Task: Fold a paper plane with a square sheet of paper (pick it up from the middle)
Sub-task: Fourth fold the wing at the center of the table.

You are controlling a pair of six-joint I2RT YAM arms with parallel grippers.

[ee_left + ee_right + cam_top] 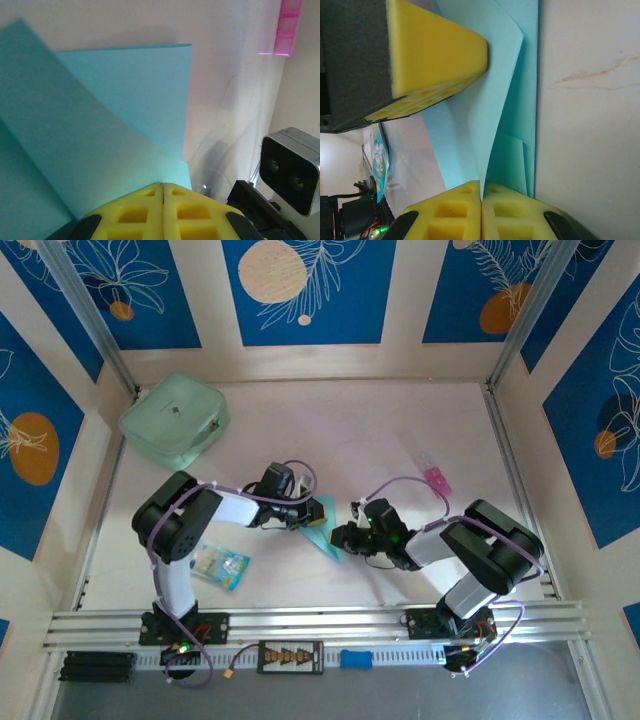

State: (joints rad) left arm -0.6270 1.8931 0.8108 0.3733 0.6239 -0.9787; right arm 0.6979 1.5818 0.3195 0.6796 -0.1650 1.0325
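The light-blue square sheet of paper point(324, 533) lies mid-table between both arms, folded into overlapping layers with a pointed end, a partly shaped paper plane. In the right wrist view one flap of the paper point(495, 110) stands up and runs into the seam of my right gripper point(481, 184), which is shut on it. My left gripper point(163, 184) is shut, with its yellow pads point(435, 50) resting tip-first against the paper point(100, 110); no paper shows in its seam. In the top view the left gripper point(312, 512) and the right gripper point(343, 536) meet over the sheet.
A mint-green zip pouch point(175, 420) sits at the back left. A small printed blue-and-white packet point(220, 566) lies beside the left arm's base. A pink and clear plastic piece point(432, 476) lies at the right of centre. Walls enclose the table.
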